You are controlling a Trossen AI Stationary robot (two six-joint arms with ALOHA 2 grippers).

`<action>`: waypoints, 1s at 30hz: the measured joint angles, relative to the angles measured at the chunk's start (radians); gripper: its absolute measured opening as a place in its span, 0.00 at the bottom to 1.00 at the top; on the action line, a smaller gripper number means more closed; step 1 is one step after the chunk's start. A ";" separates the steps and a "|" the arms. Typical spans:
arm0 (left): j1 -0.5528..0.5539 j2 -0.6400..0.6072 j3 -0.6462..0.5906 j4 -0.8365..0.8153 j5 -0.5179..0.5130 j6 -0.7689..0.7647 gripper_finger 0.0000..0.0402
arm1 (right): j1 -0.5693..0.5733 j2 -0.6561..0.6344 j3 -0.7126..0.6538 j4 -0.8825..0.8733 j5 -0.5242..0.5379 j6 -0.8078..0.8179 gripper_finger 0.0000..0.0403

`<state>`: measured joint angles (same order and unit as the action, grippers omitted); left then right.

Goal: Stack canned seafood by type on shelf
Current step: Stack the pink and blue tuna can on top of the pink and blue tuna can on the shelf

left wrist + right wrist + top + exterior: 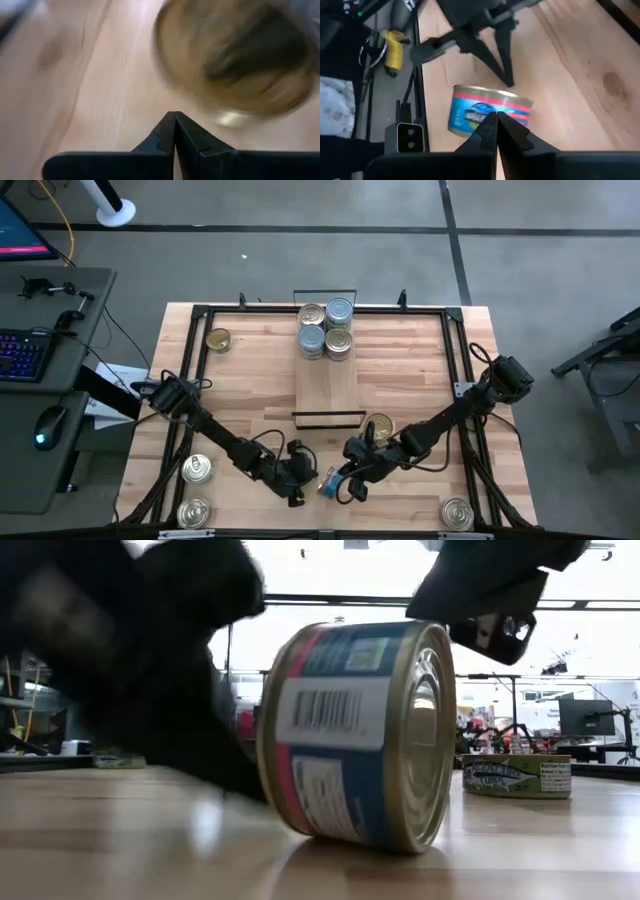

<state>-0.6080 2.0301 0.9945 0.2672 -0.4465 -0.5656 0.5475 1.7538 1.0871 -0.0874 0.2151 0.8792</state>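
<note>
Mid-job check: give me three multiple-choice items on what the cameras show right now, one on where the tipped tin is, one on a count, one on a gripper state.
1. Where is the blue-labelled tin that stands on its edge?
A. On the shelf
B. At the table's near edge, between the two grippers
C. At the table's far left corner

2. How many tins are grouped at the far end of the shelf?
A. Four
B. One
C. Nine

3. How do the left gripper's fingers stand?
A. Wide open
B. Shut on a tin
C. Shut, holding nothing

Answers:
1 B, the high view shows it between the left gripper and the right gripper.
2 A, four lids show there from above.
3 C, the left wrist view shows the tips meeting with nothing between them.
</note>
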 joint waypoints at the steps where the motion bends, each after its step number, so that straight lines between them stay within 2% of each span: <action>1: -0.005 0.003 -0.006 -0.003 -0.007 -0.018 0.00 | -0.005 0.000 0.010 -0.010 -0.009 -0.019 0.00; 5: -0.042 -0.043 -0.019 -0.096 -0.010 -0.110 0.00 | -0.020 -0.006 0.087 -0.059 -0.093 -0.138 0.00; 8: -0.101 -0.103 -0.056 -0.189 -0.075 -0.219 0.00 | -0.024 -0.003 0.173 -0.135 -0.213 -0.319 0.00; 11: -0.174 -0.166 -0.118 -0.248 -0.164 -0.399 0.00 | -0.030 0.034 0.282 -0.277 -0.284 -0.505 0.06; 16: -0.271 -0.239 -0.177 -0.282 -0.276 -0.616 0.00 | -0.032 0.135 0.461 -0.466 -0.295 -0.830 0.28; 23: -0.287 -0.273 -0.177 -0.307 -0.291 -0.699 0.00 | -0.047 0.313 0.686 -0.673 -0.295 -1.051 0.62; 27: -0.277 -0.278 -0.175 -0.302 -0.296 -0.714 0.00 | -0.065 0.371 0.761 -0.735 -0.296 -1.123 0.74; 30: -0.269 -0.278 -0.175 -0.298 -0.295 -0.714 0.00 | -0.072 0.392 0.770 -0.764 -0.297 -1.178 0.76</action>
<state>-0.8768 1.7523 0.8200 -0.0303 -0.7417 -1.2800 0.4754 2.1462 1.8572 -0.8518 -0.0821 -0.2986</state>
